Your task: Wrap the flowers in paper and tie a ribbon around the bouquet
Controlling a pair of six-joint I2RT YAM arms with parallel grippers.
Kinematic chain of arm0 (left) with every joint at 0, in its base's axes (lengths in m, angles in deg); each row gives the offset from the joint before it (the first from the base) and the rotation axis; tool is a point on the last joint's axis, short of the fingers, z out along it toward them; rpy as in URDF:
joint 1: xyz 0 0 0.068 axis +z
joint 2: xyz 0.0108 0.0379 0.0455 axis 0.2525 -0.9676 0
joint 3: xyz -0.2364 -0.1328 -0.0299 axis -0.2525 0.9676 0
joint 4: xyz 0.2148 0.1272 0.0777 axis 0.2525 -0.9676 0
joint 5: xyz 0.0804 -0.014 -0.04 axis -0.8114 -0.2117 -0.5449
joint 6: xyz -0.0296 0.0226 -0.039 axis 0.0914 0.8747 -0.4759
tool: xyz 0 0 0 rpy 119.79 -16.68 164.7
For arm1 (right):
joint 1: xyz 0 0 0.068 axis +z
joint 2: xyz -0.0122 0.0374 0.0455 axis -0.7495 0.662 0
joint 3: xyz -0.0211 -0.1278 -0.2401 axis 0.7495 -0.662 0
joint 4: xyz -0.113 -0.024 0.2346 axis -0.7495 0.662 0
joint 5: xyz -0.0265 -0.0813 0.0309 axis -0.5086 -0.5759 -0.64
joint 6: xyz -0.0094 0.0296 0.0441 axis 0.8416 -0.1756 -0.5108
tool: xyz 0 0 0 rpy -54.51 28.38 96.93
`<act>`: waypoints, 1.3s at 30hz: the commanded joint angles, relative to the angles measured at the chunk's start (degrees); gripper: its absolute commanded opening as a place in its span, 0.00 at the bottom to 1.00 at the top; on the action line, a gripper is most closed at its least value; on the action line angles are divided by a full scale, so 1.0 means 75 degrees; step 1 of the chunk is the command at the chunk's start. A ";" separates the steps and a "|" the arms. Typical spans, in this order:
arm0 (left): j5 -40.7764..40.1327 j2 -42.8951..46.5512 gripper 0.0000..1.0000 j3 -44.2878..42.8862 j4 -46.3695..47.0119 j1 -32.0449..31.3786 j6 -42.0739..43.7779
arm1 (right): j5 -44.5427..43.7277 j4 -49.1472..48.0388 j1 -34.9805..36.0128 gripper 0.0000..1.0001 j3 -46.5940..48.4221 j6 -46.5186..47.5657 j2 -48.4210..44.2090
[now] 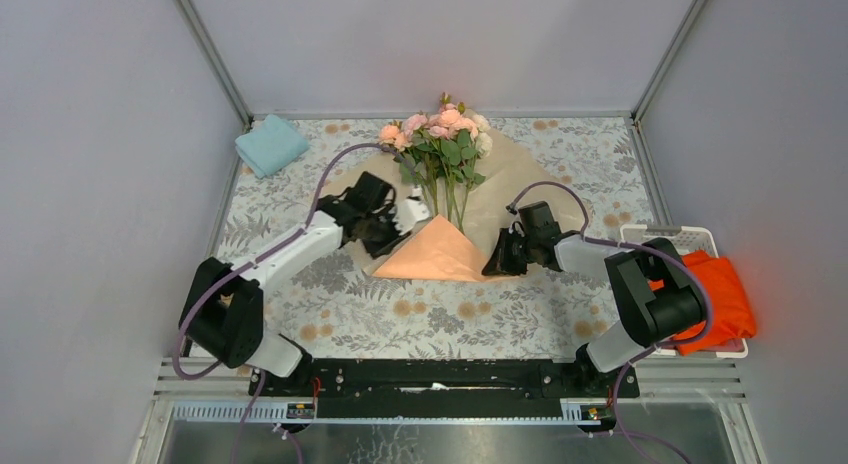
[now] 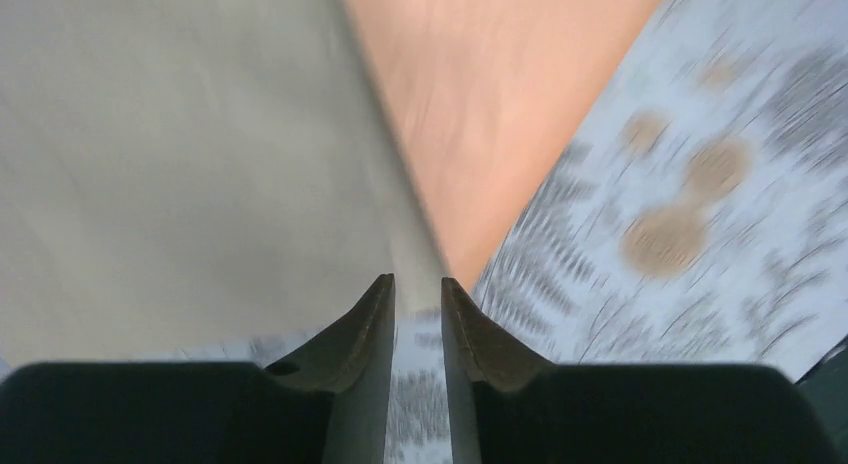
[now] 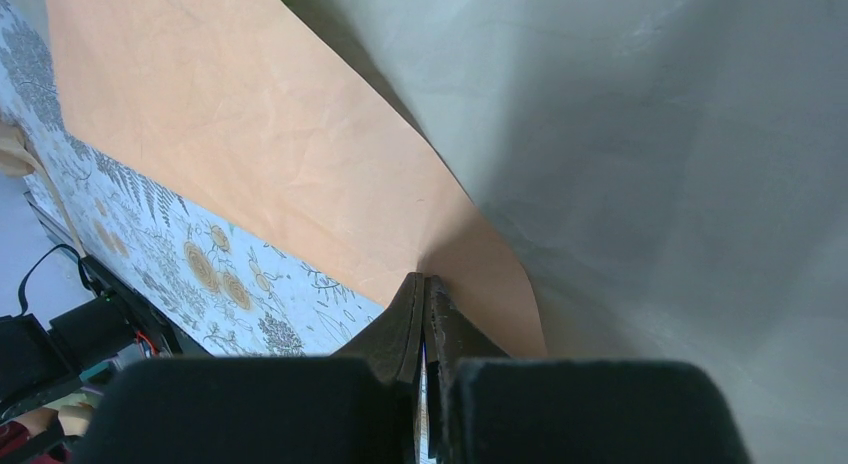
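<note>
The flowers (image 1: 441, 142) lie with blooms toward the far wall on the paper (image 1: 522, 179), whose pale underside faces up. A peach-orange flap (image 1: 437, 254) of it is folded into a triangle over the stem ends. My left gripper (image 1: 410, 216) is at the flap's left slope. In the left wrist view its jaws (image 2: 418, 280) stand narrowly apart, the fold's ridge reaching the tips and tablecloth showing through the gap. My right gripper (image 1: 497, 264) is shut on the flap's right corner, the paper (image 3: 260, 134) puckering at its tips (image 3: 423, 277). A tan strip (image 3: 14, 156) may be the ribbon.
A light-blue cloth (image 1: 270, 144) lies at the far left corner. A white basket (image 1: 668, 233) with a bright orange cloth (image 1: 722, 296) sits at the right edge. Grey walls close in the flowered tablecloth (image 1: 400, 314) on three sides.
</note>
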 commanded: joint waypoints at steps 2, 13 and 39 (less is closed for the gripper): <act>0.0445 -0.1053 0.29 -0.1444 0.0539 -0.1503 -0.1156 | -0.0476 0.0699 -0.0063 0.00 -0.0143 0.0371 -0.0155; 0.0566 -0.3307 0.32 -0.2025 0.3588 -0.1990 -0.3531 | -0.0723 0.0437 -0.0063 0.00 -0.0286 0.0162 -0.0307; 0.0244 -0.3725 0.33 -0.1481 0.3661 -0.2004 -0.4315 | -0.2748 0.2830 -0.0031 0.36 -0.0697 -0.1317 -0.3821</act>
